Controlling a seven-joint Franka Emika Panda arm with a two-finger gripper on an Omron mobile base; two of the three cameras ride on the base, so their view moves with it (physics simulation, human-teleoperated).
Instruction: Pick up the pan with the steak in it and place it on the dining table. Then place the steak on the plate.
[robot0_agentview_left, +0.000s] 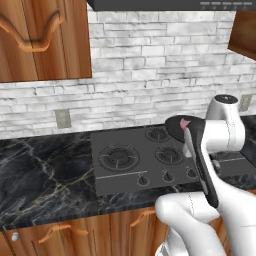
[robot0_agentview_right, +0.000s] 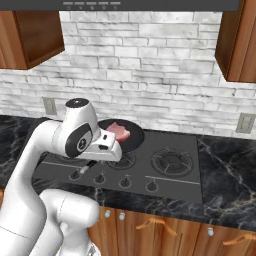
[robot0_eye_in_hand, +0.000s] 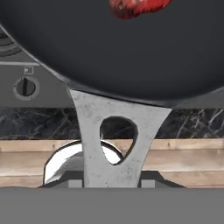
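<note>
Hand view: the black pan (robot0_eye_in_hand: 131, 48) was seen filling the upper part, with the red steak (robot0_eye_in_hand: 135, 6) lying inside it near the top edge. The pan's grey metal handle (robot0_eye_in_hand: 116, 144), pierced by a hole, ran down to the bottom of the view, where the gripper (robot0_eye_in_hand: 111, 183) was clamped on it; the fingertips themselves were seen on either side of the handle. Below the pan, a stove knob (robot0_eye_in_hand: 25, 87), a strip of black marble counter (robot0_eye_in_hand: 39, 122) and wooden cabinet fronts (robot0_eye_in_hand: 26, 162) were seen.

In the left base view, the pan (robot0_agentview_left: 176, 128) was held tilted above the right side of the stovetop (robot0_agentview_left: 145, 160), with the steak (robot0_agentview_left: 184, 123) in it. In the right base view, the pan (robot0_agentview_right: 127, 135) was seen behind the wrist, above the rear left burner area, with the pink steak (robot0_agentview_right: 118, 131) resting inside.
</note>
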